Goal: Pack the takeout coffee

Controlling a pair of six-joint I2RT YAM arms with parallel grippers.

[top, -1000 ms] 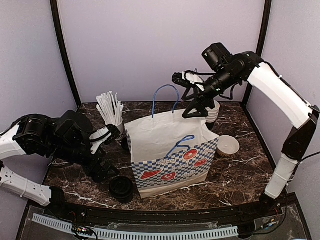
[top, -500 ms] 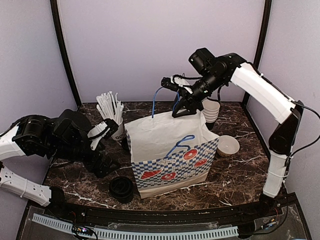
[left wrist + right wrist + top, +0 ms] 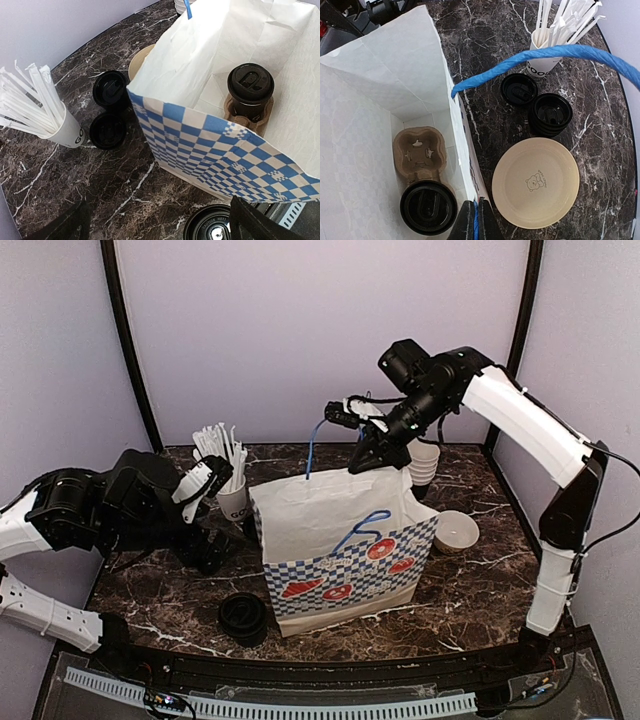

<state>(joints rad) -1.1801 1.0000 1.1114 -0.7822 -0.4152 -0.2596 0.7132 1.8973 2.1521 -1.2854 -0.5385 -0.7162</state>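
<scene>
Currently, a blue-checked paper bag [image 3: 340,540] stands upright on the dark marble desk [image 3: 75,175]. Inside it, one black coffee cup [image 3: 250,89] with a black lid sits in a brown cardboard carrier [image 3: 418,147]. The right pincer [image 3: 474,220] is clamped on the bag's blue handle [image 3: 545,54] at its rear edge. The left pincer [image 3: 161,227] hovers beside the bag, fingers [image 3: 250,222] spread wide, holding nothing.
</scene>
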